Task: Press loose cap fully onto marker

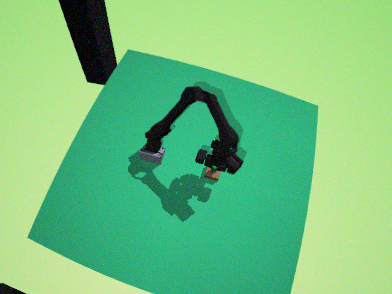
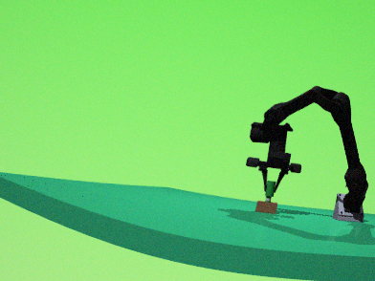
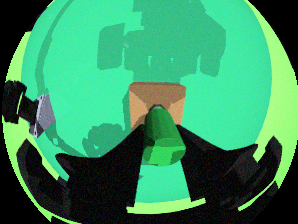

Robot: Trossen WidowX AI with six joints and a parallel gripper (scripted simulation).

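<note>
In the exterior view I see the jaws [image 2: 271, 190] low in the right part of the frame, pointing straight down at the holder block [image 2: 266, 206] on the bench [image 2: 143, 210]. The jaws are pinching the green cap [image 3: 161, 137], which sits in the middle of the wrist view, directly over the brown block. The marker itself I cannot distinguish under the cap. In the top view the block [image 1: 212, 174] shows just below the black wrist, right of centre.
</note>
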